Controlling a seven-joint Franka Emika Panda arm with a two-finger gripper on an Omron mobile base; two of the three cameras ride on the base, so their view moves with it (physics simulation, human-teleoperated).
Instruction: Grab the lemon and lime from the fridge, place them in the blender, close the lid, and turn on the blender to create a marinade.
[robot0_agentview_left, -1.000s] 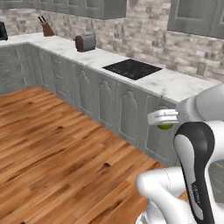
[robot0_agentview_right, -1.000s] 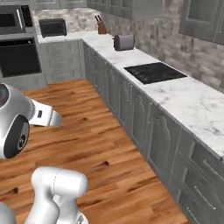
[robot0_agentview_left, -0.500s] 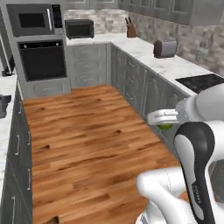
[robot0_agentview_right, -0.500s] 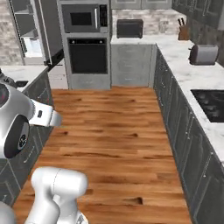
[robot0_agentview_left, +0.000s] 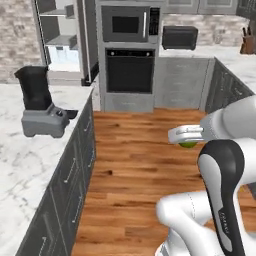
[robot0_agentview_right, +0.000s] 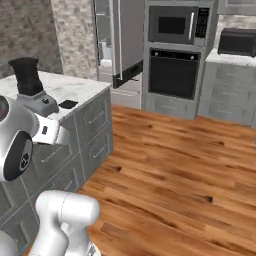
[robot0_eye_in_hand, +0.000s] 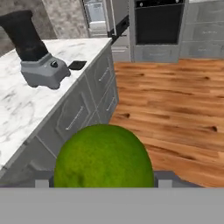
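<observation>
Jaws: closed on the lime (robot0_eye_in_hand: 103, 156), standing wide because the fruit is broad between them. In the hand view it sits low and close to the camera, hiding the finger tips. In the left base view a sliver of green (robot0_agentview_left: 188, 145) shows under the gripper (robot0_agentview_left: 186, 136), carried above the wood floor (robot0_agentview_left: 145, 165).

Blender (robot0_agentview_left: 41, 104): on the marble tabletop (robot0_agentview_left: 20, 165), grey base with black knob, black jar on top, mouth uncovered. Lid (robot0_eye_in_hand: 77, 65): flat on the tabletop just beside the base. Fridge (robot0_agentview_right: 116, 40): door ajar, beyond the tabletop's far end. Lemon: cannot be located.

Handling, as judged: the lime is light, firm and round, with a smooth rind that could roll or slip between flat pads. A hold across its widest part is soundest; the present grip appears to be about there, though the contact points are hidden. It tolerates moderate squeeze and will not bruise easily.

Release should come low over the jar mouth, since a round fruit dropped from height may bounce out or strike the rim.
</observation>
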